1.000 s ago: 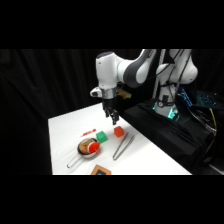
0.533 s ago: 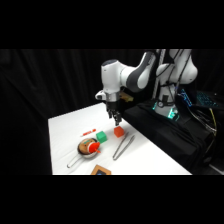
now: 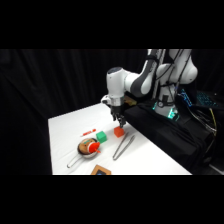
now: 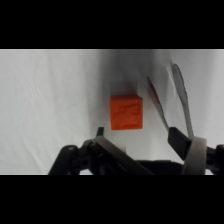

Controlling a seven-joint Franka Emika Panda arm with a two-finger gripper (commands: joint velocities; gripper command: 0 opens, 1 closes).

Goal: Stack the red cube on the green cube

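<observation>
Hovering spread-fingered above the red cube (image 4: 126, 112), the gripper (image 4: 135, 137) is gripping nothing; keep both fingers straddling opposite faces squarely, clear of the tongs (image 4: 181, 97) at right.

Gripper (image 3: 120, 121) hangs just above the red cube (image 3: 118, 131), fingers spread; in the wrist view the cube (image 4: 126, 112) sits ahead of the gap between them with bare table (image 4: 50, 100) on one flank. On the other flank, metal tongs (image 4: 181, 95) lie close beside it. Side view: tongs (image 3: 123, 146) run toward the table's front. Green cube (image 3: 102, 136) stands near, apart from the red one, with a round red-and-tan object (image 3: 88, 147) right beside it. Far corner of the table is open.
</observation>
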